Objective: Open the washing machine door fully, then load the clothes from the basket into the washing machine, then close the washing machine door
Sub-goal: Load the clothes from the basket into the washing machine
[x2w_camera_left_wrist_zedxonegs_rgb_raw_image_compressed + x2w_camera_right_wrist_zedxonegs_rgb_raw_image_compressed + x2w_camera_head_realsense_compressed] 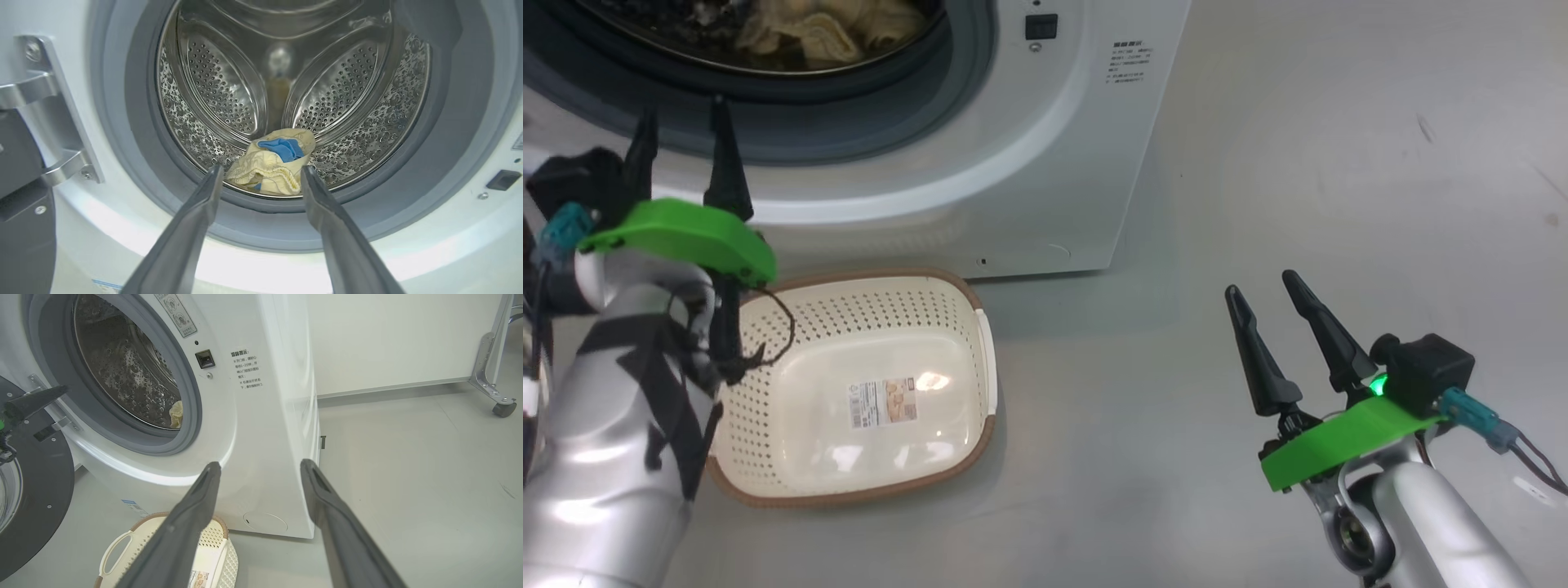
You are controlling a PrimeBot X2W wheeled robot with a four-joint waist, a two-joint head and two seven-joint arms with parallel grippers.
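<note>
Clothes (271,167) lie at the drum's (220,81) six o'clock, basket (809,425) bare. Left gripper (684,106) and right gripper (1261,283) spread wide, empty, free for the washing machine door (36,490) at nine o'clock.

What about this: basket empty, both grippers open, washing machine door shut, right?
No, the washing machine door stands open, as the right wrist view shows. The basket is empty, and the left gripper and right gripper are open.

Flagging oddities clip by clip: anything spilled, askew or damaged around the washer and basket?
Nothing stands out. The clothes lie inside the drum, the basket sits upright and empty on the floor, the door hangs open, and the left gripper and right gripper are open, holding nothing.
</note>
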